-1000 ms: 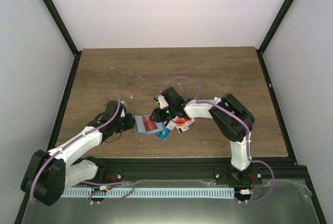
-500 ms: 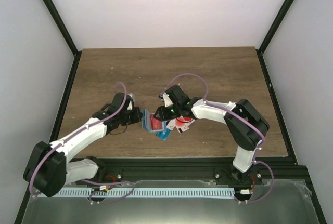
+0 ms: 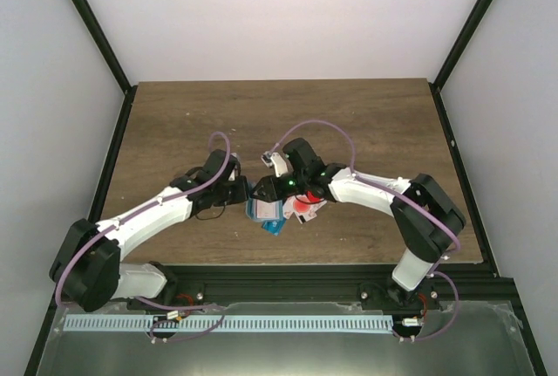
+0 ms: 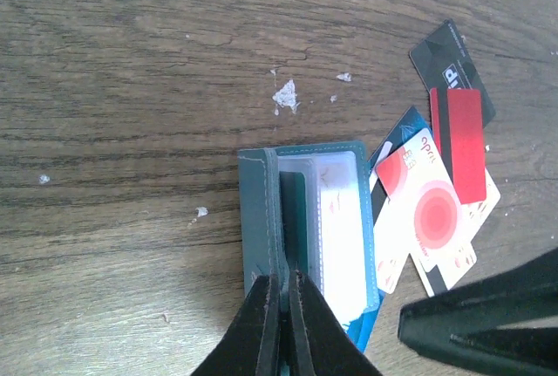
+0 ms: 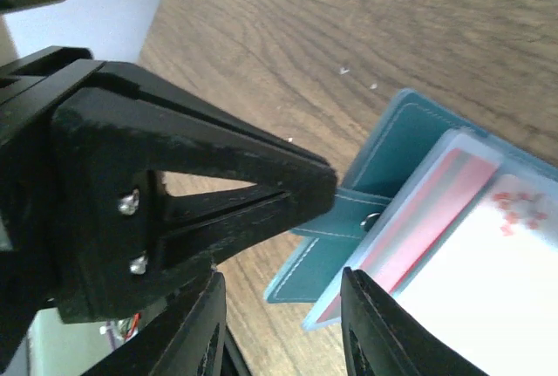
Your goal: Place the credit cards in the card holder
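Lying towards the front of the worktop (image 3: 375,228), the loose credit cards (image 4: 432,215) form a small overlapping heap with red, white and black faces showing. The card holder (image 4: 257,219) is held up above the worktop just left of them, spread open with its pale sleeves up and a card in one sleeve. The left fingers (image 4: 281,293) are pinched tight on its centre fold. The right fingers (image 3: 265,191), close beside them above the holder's corner, stand partly apart and grip nothing visible.
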`<act>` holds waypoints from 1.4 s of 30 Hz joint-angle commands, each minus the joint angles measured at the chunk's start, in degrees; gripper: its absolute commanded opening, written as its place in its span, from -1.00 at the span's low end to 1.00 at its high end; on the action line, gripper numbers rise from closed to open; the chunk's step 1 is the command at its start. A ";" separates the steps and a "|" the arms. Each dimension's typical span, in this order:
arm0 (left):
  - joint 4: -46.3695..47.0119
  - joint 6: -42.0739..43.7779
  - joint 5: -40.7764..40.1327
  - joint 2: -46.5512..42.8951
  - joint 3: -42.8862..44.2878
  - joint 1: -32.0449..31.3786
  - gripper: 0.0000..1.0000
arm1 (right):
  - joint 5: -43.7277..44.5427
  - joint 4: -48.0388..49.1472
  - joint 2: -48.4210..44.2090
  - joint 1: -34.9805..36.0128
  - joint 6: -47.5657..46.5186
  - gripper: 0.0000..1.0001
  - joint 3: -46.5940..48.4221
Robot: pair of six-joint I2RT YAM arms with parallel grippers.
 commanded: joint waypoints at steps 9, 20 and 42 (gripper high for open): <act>-0.71 -2.55 -0.83 1.84 3.96 -1.66 -0.92 | -7.37 8.28 1.18 0.53 3.23 -0.26 -3.56; -1.83 -2.90 -2.86 4.03 6.47 -4.13 -0.92 | -1.20 9.76 1.50 -1.46 4.91 -0.34 -9.64; 2.88 -2.77 1.29 3.84 4.29 -4.34 -0.92 | -26.88 54.83 11.30 -9.91 27.01 -0.03 -20.46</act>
